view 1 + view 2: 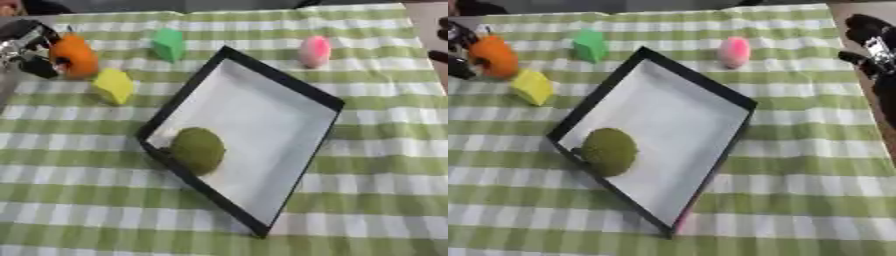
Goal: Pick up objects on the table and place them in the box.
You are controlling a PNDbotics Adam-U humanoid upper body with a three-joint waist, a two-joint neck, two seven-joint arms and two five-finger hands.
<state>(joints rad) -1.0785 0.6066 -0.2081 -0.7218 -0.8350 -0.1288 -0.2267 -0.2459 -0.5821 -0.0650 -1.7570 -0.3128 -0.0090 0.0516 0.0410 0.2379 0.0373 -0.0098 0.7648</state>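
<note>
Left hand (35, 50) at upper left, fingers (39, 66) grasping orange object (74, 56). Right hand (870, 45) at upper right, fingers released. Olive ball (198, 149) inside box (282, 82), near left corner; yellow block (114, 85), green block (169, 44), pink object (314, 51) on desk (376, 165).

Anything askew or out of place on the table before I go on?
Only the box: it sits skewed, corners pointing along the checked cloth rather than square to it. The olive object lies inside near its left corner. Nothing looks spilled or damaged.

Left hand (35, 52) at upper left, fingers curled, right hand (872, 47) at right edge
</note>
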